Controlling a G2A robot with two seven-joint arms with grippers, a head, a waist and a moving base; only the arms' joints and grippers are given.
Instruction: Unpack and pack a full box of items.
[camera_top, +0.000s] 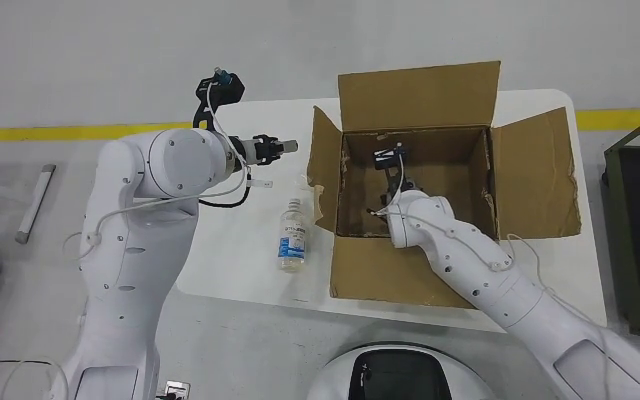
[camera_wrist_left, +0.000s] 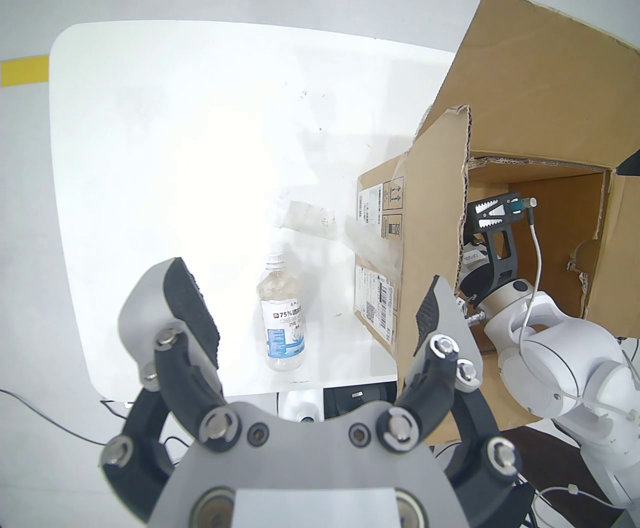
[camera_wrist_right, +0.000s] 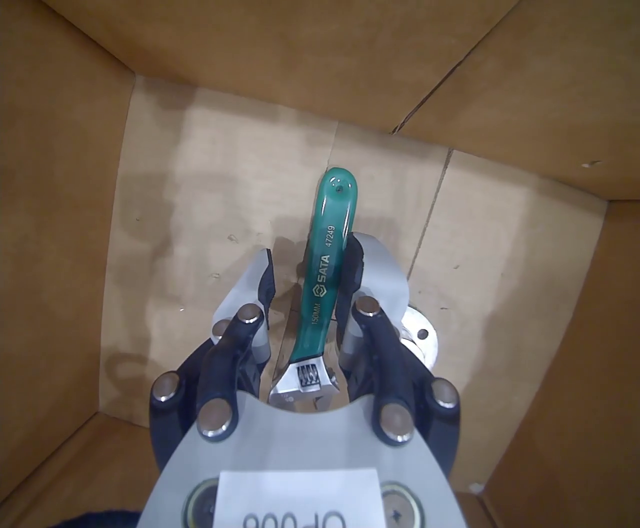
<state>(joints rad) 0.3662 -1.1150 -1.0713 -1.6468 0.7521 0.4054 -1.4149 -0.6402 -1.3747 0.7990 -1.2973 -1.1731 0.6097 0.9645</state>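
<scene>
Inspector: Fingers on your right gripper (camera_wrist_right: 311, 252) stand parted astride a wrench (camera_wrist_right: 320, 295). One pad (camera_wrist_right: 356, 270) lies against the green handle and the other stands off it with a gap, so nothing is clamped. Your left gripper (camera_wrist_left: 305, 275) is spread wide and holds nothing, above the table.

Operator: And the surface, the room?

Inspector: White table (camera_top: 240, 260) with rounded corners, scuffed beside the box. Grey floor surrounds it, with a yellow line (camera_top: 70, 131) running across the far side.

Operator: Where do the items lie?

Inspector: The wrench is inside the cardboard box (camera_top: 370, 270), whose flaps are all folded outward; your right arm is down inside it. The wrench's long axis runs along your fingers, metal head toward the palm, handle end pointing out past the fingertips. A metal disc (camera_wrist_right: 419, 334) sits on the box floor just beside one finger. A clear bottle (camera_top: 291, 240) lies on its side on the table, just beside the box's left wall with a gap between. Its long axis runs away from you, cap at the far end.
</scene>
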